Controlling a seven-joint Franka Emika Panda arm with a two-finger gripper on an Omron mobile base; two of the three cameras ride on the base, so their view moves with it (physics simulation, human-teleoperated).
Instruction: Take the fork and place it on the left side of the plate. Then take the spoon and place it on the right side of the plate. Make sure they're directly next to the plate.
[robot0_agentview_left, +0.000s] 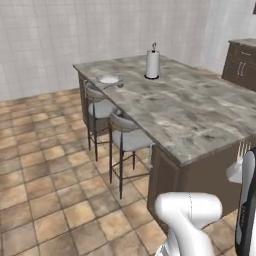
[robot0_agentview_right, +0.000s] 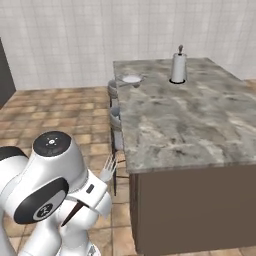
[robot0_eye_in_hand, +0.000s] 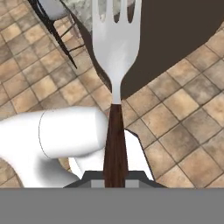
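Landmark: plate (robot0_agentview_left: 108, 79) near the far corner of the island counter (robot0_agentview_left: 200, 115), just by its stool-side edge; all places given rel. to it.
Fork (robot0_eye_in_hand: 115, 65): held, well short of the plate and above counter level, off the near end of the island. Seen also in right base view (robot0_agentview_right: 108, 168), tines up beside the arm.
Fingers: gripper (robot0_eye_in_hand: 115, 177) closed on the fork's dark handle; tips themselves barely visible at the bottom of hand view, but handle rises straight from between them.
Fork axis: lies crosswise to the gripper, handle at the fingers, silver tines fwd. Tines pointed toward the island's dark end panel and the floor tiles.
Key relation: plate lay far ahead of the tines, well apart, up on the counter; judged the fork needs carrying across and lowering before it can lie next to the plate's left side.
Spoon: something thin touching or just beside the plate's right edge, prob. the spoon; too small to tell.
Other: paper towel holder (robot0_agentview_left: 152, 62) further in on the counter from the plate; stools (robot0_agentview_left: 127, 137) below the plate-side edge.
Stage: judged fork in transit, not yet placed.
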